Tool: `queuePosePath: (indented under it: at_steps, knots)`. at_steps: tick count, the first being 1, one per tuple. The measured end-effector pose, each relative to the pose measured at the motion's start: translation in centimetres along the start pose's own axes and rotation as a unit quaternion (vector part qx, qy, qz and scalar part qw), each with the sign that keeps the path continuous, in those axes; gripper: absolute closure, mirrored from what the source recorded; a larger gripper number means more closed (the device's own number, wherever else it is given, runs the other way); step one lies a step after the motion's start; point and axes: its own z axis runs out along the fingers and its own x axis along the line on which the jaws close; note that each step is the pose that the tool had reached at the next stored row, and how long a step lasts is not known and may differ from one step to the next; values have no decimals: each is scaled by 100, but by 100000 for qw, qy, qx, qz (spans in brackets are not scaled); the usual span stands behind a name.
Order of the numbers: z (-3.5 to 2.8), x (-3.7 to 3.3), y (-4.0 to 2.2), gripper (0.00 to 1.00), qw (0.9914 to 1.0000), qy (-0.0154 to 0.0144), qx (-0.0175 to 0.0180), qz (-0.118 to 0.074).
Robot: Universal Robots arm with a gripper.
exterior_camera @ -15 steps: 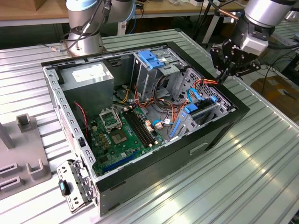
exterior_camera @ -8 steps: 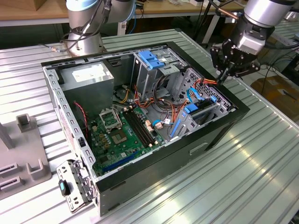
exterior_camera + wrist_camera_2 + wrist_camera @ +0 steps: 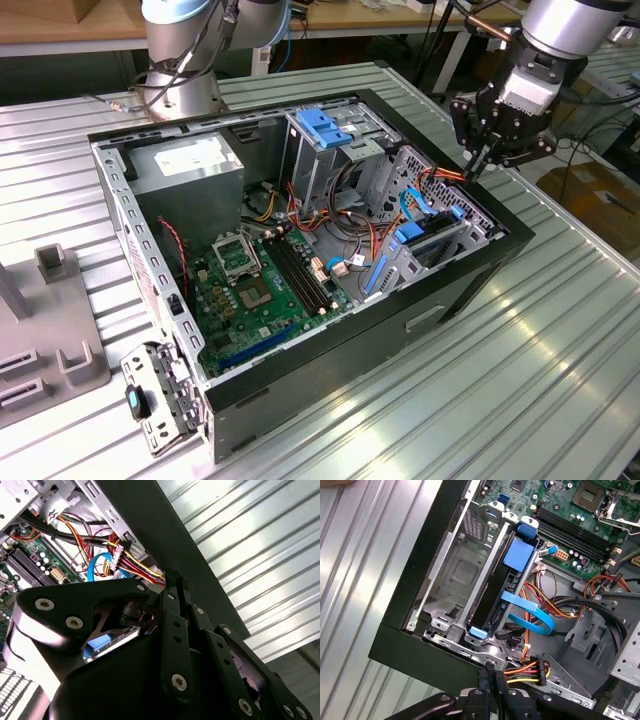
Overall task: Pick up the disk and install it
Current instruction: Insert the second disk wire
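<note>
The disk [image 3: 494, 592] stands on edge in a slot of the metal drive cage [image 3: 455, 575] at the case's corner. Blue carrier ends show at both of its tips, and a blue tab lies on its top edge. In the exterior view the disk [image 3: 432, 233] sits in the cage at the case's right end. My gripper [image 3: 477, 166] hangs just above the case's right rim, beyond the cage, fingers pointing down. In both wrist views the gripper [image 3: 491, 672] [image 3: 173, 578] is shut with cable wires between its fingers. It sits close to a cable plug with yellow and red wires [image 3: 536, 667], apart from the disk.
The open black case [image 3: 470, 290] lies on a ribbed metal table. Inside are the motherboard [image 3: 255, 290], a grey power-supply box [image 3: 190, 165], a bare blue bracket [image 3: 325, 125] and a blue flat cable [image 3: 535, 615]. The arm's base [image 3: 185, 70] stands behind, and a grey fixture [image 3: 55, 340] at the exterior view's left.
</note>
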Motion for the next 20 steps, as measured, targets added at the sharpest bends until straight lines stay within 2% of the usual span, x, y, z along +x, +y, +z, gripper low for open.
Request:
queuePosePath:
  at_steps: [1, 3, 5, 7, 8, 9, 10, 11, 15, 20]
  knots:
    - [1, 0, 1, 84, 99991, 92, -9, 1364]
    - [1, -1, 3, 84, 99964, 187, -21, 2689]
    - [2, -2, 6, 84, 99935, 249, -27, 3593]
    - [1, -3, 6, 84, 99933, 259, -29, 3662]
    - [-1, -16, 34, 84, 99932, 265, -31, 3664]
    - [-3, -50, 113, 84, 99932, 261, -29, 3678]
    - [-2, -66, 150, 84, 99927, 267, -28, 3811]
    - [2, -68, 153, 84, 99907, 288, -31, 4293]
    - [15, -69, 157, 84, 99757, 489, -55, 6950]
    - [27, -74, 169, 84, 99482, 708, -79, 10144]
